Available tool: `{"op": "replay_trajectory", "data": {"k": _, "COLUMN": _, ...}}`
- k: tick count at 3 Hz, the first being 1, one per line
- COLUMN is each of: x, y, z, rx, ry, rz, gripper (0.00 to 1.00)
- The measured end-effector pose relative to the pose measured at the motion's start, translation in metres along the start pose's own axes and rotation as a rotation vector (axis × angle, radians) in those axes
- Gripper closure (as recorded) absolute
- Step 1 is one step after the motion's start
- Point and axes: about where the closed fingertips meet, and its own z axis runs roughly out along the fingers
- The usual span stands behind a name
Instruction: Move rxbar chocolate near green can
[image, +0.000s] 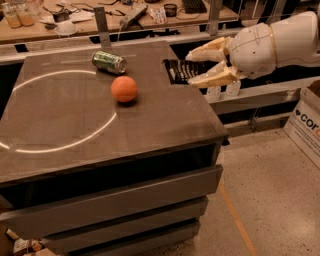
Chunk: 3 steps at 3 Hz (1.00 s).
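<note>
- Camera view: the gripper reaches in from the right, at the far-right edge of the table, on the end of the pale arm
- Its two fingers are closed in a pinch on the rxbar chocolate, one above the bar's right end and one below it
- The dark wrapper sticks out leftward past the fingertips towards the middle of the table
- Holding the bar by one end leaves most of it free, which I judge suits laying it flat and letting go without the fingers pressing into the tabletop
- The bar appears to be carried just over the table's right edge and not lying on it, though the dark wrapper against the dark surface makes the gap hard to confirm
- The green can lies on its side at the far part of the table, well to the left of the bar
- An orange ball sits just in front of the can, apart from it
- The bar is level with the can in depth, so the remaining travel looks mostly leftward; passing behind the ball would avoid nudging a thing that rolls
- The can, being on its side, could also roll if bumped, so setting the bar down beside it without touching seems the safer finish
</note>
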Motion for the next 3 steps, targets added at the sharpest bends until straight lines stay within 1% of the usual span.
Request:
{"op": "replay_trajectory", "data": {"k": 1, "x": 0.0100, "y": -0.0436, "z": -0.0155, "rx": 0.231, "ry": -0.006, "rz": 0.144, "gripper": 1.00}}
{"op": "replay_trajectory", "data": {"k": 2, "x": 0.0099, "y": -0.0448, "z": -0.0151, "rx": 0.234, "ry": -0.005, "rz": 0.139, "gripper": 1.00}}
{"op": "replay_trajectory", "data": {"k": 3, "x": 0.0150, "y": -0.0485, "z": -0.0118, "rx": 0.273, "ry": 0.023, "rz": 0.151, "gripper": 1.00}}
